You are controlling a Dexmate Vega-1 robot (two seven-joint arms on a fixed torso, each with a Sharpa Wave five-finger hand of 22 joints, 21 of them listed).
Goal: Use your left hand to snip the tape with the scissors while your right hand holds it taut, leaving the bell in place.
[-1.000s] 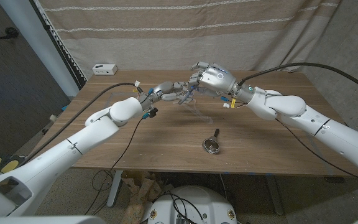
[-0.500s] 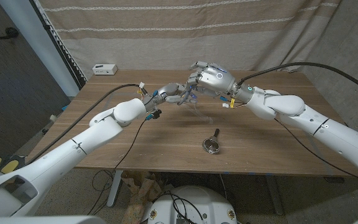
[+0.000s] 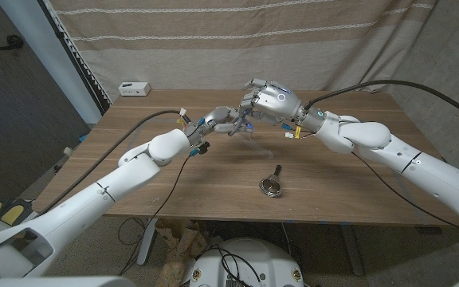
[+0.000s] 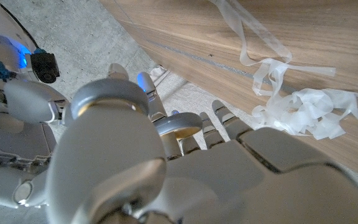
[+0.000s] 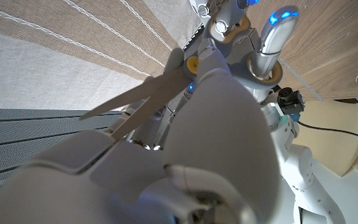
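Left hand gripping scissors, meeting right hand above tabletop. Right hand's grip on tape unclear. Bell lying on tabletop well below both hands.

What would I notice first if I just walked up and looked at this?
Two robot hands meet in the air over the far middle of the wooden table: the left hand and the right hand, fingertips nearly touching. A wisp of clear tape hangs below them, and the right wrist view shows pale scissors blades close up. A small metal bell lies alone nearer the front edge.
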